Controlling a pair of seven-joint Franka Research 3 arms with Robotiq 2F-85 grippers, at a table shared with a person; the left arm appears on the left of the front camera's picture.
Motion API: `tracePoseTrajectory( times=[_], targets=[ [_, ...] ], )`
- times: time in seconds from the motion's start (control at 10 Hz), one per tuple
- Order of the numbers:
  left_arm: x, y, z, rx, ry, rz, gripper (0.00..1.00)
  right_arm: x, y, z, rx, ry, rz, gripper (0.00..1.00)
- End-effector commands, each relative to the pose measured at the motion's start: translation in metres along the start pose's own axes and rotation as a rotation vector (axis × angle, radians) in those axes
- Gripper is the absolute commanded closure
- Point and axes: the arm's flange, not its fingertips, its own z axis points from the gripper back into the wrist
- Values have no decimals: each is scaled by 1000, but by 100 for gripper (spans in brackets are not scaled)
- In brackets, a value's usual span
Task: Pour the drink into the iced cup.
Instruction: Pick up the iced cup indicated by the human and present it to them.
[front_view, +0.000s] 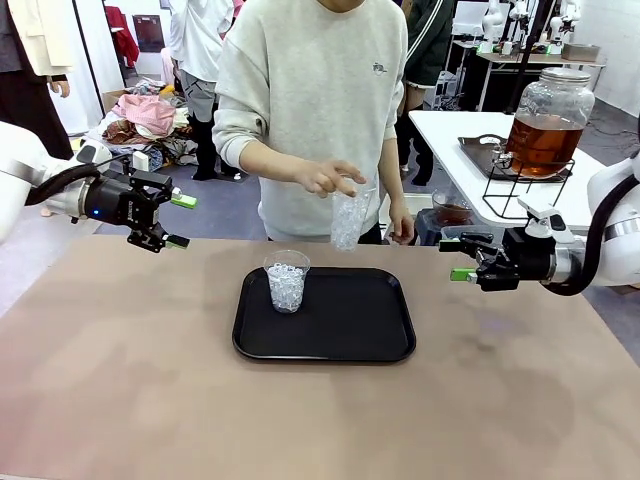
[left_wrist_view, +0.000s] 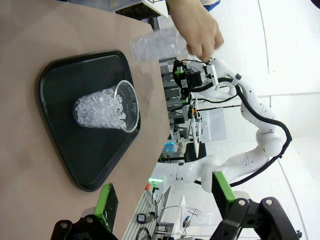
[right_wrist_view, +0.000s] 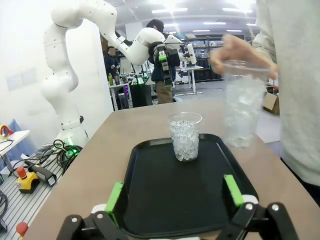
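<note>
Since the left gripper and right gripper hang wide open, I'd keep them clear till the person's hand parks the second cup by the iced cup on the tray, with the drink off in the far-right jar.

White arms with black cables ended in a black left gripper and right gripper with green pads; the person wore a pale grey sweatshirt with a small logo.
</note>
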Motion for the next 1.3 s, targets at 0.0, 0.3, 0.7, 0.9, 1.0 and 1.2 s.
tracePoseTrajectory(
  times=[0.0,0.3,0.7,0.9,1.0,1.2],
  targets=[
    [-1,-2,1,3,-4,-3,0,2,-1,-1,0,4,6,0],
    [-1,-2,1,3,-4,-3,0,2,-1,-1,0,4,6,0],
    [-1,-2,1,3,-4,-3,0,2,-1,-1,0,4,6,0],
    [-1,-2,1,3,-4,-3,0,2,-1,-1,0,4,6,0],
    [-1,-2,1,3,-4,-3,0,2,-1,-1,0,4,6,0],
    [-1,-2,1,3,-4,-3,0,2,-1,-1,0,4,6,0]
  ],
)
